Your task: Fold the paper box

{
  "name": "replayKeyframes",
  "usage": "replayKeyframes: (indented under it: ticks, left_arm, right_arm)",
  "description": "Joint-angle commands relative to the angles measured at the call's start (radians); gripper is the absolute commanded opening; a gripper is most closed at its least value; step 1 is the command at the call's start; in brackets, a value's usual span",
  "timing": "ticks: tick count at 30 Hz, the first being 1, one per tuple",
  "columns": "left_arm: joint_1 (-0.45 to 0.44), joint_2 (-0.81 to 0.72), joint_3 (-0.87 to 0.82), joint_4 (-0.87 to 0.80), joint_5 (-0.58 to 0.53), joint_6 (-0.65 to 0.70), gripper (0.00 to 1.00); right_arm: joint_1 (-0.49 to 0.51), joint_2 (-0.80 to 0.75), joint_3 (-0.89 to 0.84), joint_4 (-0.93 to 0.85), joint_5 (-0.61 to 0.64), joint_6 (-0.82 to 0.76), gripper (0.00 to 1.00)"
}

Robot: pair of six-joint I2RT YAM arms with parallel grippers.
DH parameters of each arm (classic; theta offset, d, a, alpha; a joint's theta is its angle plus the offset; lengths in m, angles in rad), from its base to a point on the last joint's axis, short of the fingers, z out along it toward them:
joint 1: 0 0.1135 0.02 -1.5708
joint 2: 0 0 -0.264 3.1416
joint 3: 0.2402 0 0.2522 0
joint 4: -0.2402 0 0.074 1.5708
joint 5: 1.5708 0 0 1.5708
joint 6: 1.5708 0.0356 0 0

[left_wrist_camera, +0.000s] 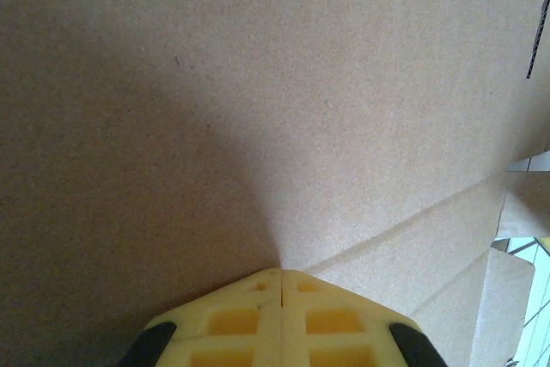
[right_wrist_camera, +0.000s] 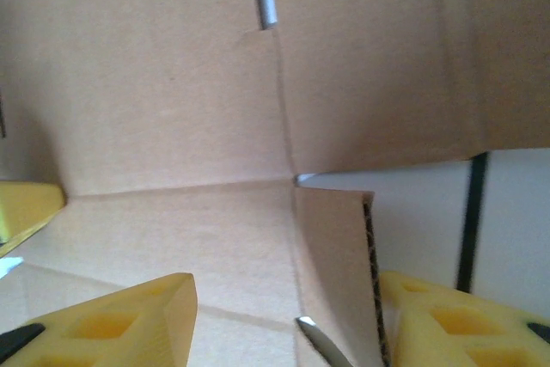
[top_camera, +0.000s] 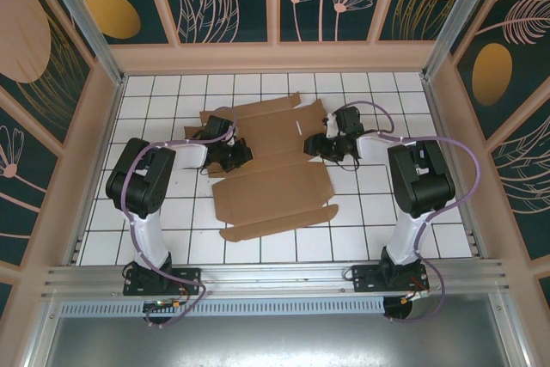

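cardboard lies spread flat in the middle of the white tiled table (top_camera: 172,100): the paper box (top_camera: 271,169), unfolded with its flaps out, sits between the two arms. the left gripper (top_camera: 234,157) rests at the sheet's left edge; in its wrist view its yellow fingers (left_wrist_camera: 241,320) are pressed together, their tip against the brown surface beside a crease (left_wrist_camera: 404,221). the right gripper (top_camera: 318,145) is at the sheet's right edge, jaws spread, with a raised flap (right_wrist_camera: 335,264) standing between them, close to the right-hand finger (right_wrist_camera: 447,324).
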Motion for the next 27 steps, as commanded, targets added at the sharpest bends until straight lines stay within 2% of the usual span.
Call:
replayKeyframes:
  ticks: [1, 10, 16, 21, 24, 27]
  left_arm:
    - [-0.001, 0.043, 0.002, -0.075, -0.082, 0.033, 0.00]
    - [-0.001, 0.037, -0.001, -0.067, -0.073, 0.032, 0.00]
    - [-0.003, 0.025, 0.014, -0.088, -0.092, 0.064, 0.00]
    - [-0.041, 0.034, 0.095, -0.169, -0.162, 0.147, 0.07]
    - [-0.053, 0.022, 0.139, -0.190, -0.161, 0.159, 0.10]
    - [-0.047, -0.027, 0.159, -0.187, -0.149, 0.163, 0.16]
  right_arm:
    - [0.043, -0.013, 0.060, -0.013, -0.069, 0.000, 0.54]
    - [0.138, 0.079, 0.154, -0.106, 0.004, -0.024, 0.54]
    - [0.128, -0.040, 0.204, -0.153, 0.162, -0.056, 0.54]
    - [0.155, -0.103, 0.260, -0.180, 0.234, -0.115, 0.57]
    - [0.177, -0.080, 0.295, -0.184, 0.262, -0.134, 0.63]
    - [0.204, -0.032, 0.348, -0.207, 0.327, -0.160, 0.65]
